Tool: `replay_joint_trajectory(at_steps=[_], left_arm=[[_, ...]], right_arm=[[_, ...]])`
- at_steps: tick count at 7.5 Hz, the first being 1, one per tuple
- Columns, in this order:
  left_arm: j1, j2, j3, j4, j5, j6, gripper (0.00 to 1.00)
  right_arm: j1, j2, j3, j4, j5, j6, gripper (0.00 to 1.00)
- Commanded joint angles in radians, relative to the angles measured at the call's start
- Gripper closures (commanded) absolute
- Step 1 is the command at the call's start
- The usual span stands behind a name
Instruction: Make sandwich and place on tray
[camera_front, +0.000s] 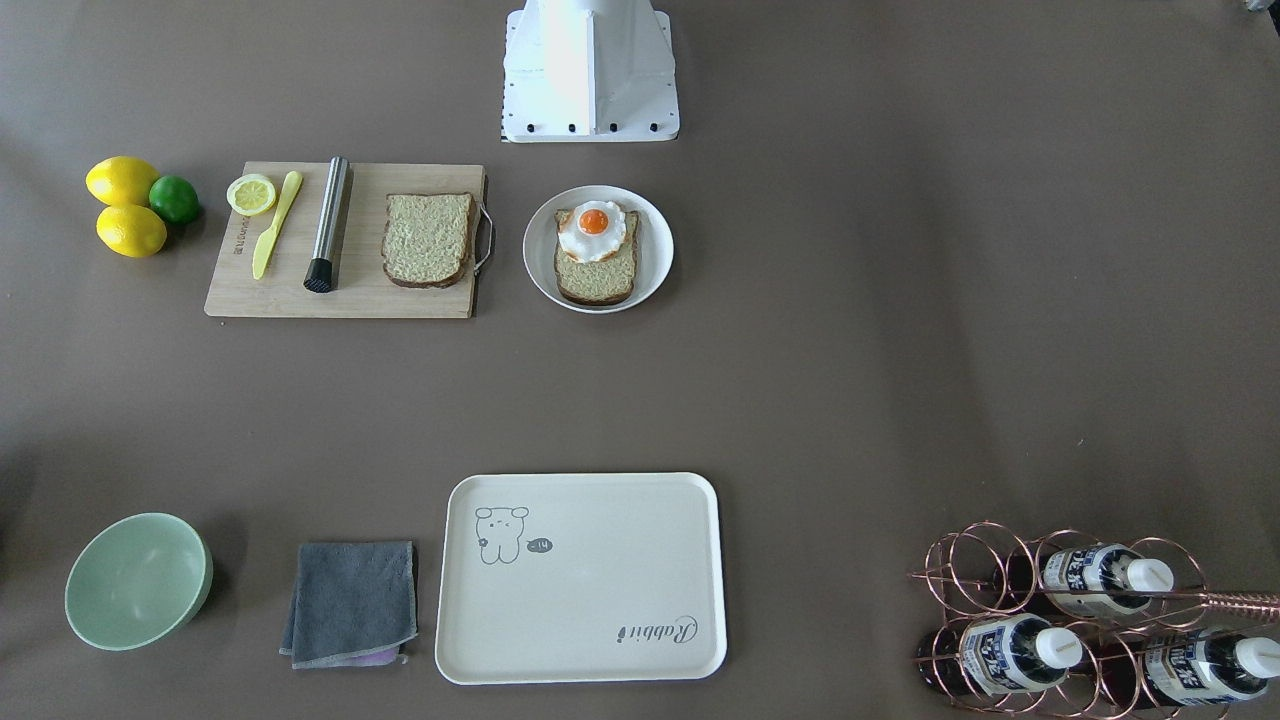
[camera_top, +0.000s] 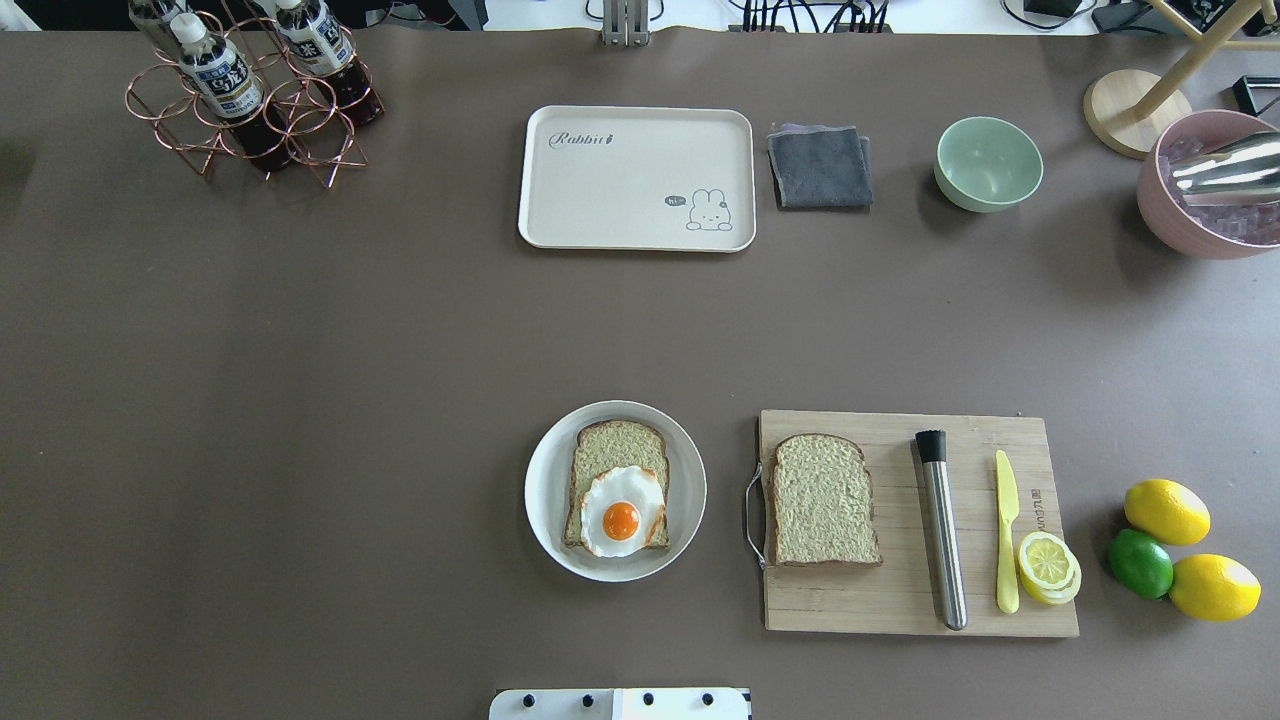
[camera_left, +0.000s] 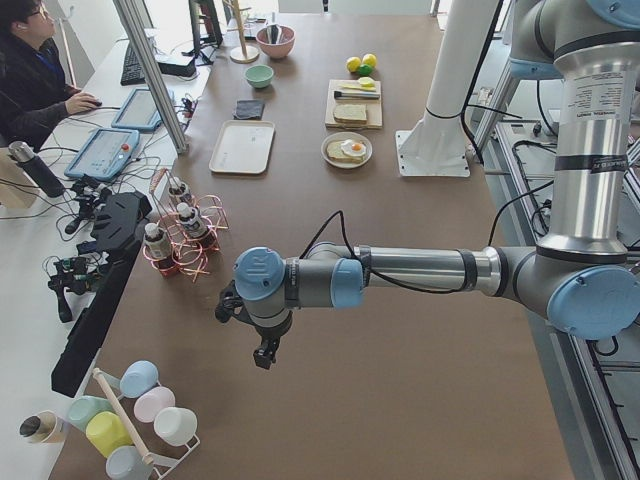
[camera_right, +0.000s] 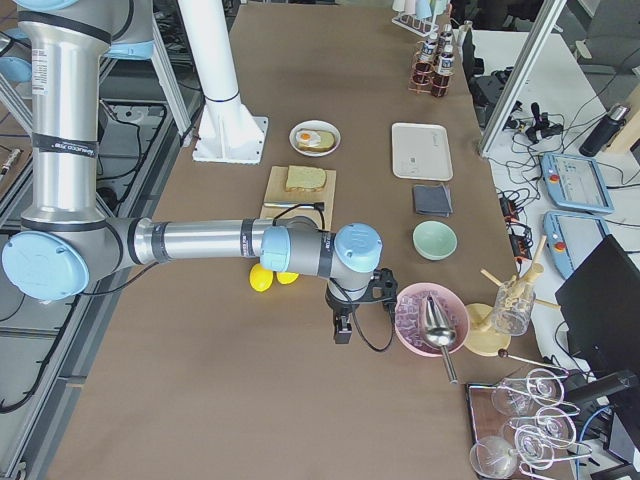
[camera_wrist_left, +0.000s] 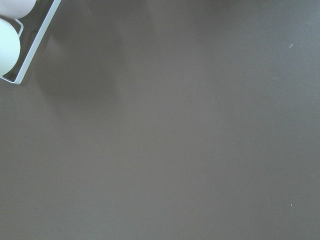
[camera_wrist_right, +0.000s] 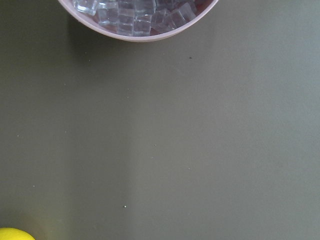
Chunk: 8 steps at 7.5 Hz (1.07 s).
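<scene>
Jaws come first, and we cannot tell how wide they stand on either arm. We see the left gripper only from the side. It hangs over bare table near the wire rack, and we see nothing in it. The right gripper also shows only from the side. It hangs just beside the pink bowl, and we see nothing in it either.

The white plate holds one bread slice. A fried egg lies on the near half of that slice. The second bread slice lies flat on the wooden cutting board, just beside the plate. So the two slices are apart.

The tray lies on the far side of the table, well apart from the plate and straight across from it.

The pink bowl is full of ice cubes, and a shiny metal scoop rests in it. The green bowl sits beside a folded grey cloth. The wire rack holds bottles with white caps.

On the tray we read "Rabbit" in curly letters, and in the other corner a small animal drawing with "hi" in a bubble. The bottle labels and the small print on the board's edge are too small for us to read
</scene>
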Motion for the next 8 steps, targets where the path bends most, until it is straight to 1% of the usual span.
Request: replay_joint_trajectory(at_steps=[1, 4, 8], left_arm=[[-0.003, 0.002, -0.013, 0.002, 0.003, 0.000, 0.01], [-0.003, 0.002, -0.015, 0.000, 0.005, 0.002, 0.01], [-0.005, -0.035, -0.021, -0.003, 0.011, -0.001, 0.01]], right_arm=[[0.000, -0.001, 0.001, 0.000, 0.001, 0.000, 0.00], [0.000, -0.001, 0.002, 0.000, 0.000, 0.000, 0.00], [0.000, 0.002, 0.003, 0.000, 0.000, 0.003, 0.00]])
